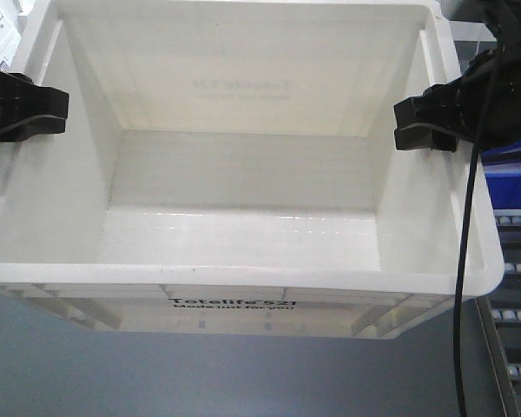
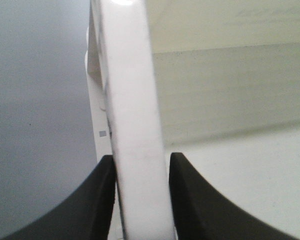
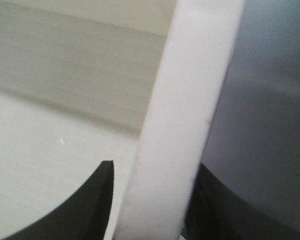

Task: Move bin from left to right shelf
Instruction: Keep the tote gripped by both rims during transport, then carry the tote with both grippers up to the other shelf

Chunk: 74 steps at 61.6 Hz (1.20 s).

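Note:
The white bin (image 1: 243,280) fills the front view, open side up and empty, with black "Totelife 521" print on its near wall. My left gripper (image 1: 62,111) clamps the bin's left rim and my right gripper (image 1: 405,124) clamps its right rim. In the left wrist view the rim (image 2: 132,90) runs between the black fingers of the left gripper (image 2: 140,167). In the right wrist view the rim (image 3: 190,90) passes between the fingers of the right gripper (image 3: 155,175), one finger inside the bin and one outside.
Grey floor (image 1: 113,373) shows below the bin's near wall. Blue bins (image 1: 512,178) and a roller rack (image 1: 517,295) stand at the right edge. A black cable (image 1: 463,261) hangs from the right arm across the bin's right corner.

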{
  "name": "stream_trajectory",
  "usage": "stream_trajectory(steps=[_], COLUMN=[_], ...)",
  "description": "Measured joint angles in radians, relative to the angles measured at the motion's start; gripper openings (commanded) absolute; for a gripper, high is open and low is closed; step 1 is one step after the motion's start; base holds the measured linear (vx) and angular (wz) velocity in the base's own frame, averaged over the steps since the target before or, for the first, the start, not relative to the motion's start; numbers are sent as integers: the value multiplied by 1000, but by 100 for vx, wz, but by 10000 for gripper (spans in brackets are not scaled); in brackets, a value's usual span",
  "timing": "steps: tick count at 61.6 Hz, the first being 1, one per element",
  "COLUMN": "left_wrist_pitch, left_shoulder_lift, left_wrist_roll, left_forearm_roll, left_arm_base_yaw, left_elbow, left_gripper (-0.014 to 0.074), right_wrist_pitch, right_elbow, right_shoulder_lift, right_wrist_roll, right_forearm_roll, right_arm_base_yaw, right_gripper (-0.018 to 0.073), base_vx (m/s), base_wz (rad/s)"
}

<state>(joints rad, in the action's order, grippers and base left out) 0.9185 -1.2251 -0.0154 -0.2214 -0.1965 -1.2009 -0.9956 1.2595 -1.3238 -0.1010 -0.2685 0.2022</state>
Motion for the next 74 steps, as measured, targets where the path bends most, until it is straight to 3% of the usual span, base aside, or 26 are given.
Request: stream_trajectory(steps=[34, 74], left_wrist_pitch=[1, 0], left_shoulder_lift=[0, 0], left_wrist_roll=[0, -1], left_forearm_roll=[0, 0], left_arm_base_yaw=[0, 0], left_elbow=[0, 0], left_gripper=[-8, -8], right_wrist_pitch=[-1, -1], right_elbow=[0, 0], right_shoulder_lift=[0, 0], right_wrist_roll=[0, 0], right_forearm_roll=[-1, 0], right_arm_base_yaw=[0, 0], right_gripper=[-4, -4], base_vx=[38, 38], base_wz=[12, -9])
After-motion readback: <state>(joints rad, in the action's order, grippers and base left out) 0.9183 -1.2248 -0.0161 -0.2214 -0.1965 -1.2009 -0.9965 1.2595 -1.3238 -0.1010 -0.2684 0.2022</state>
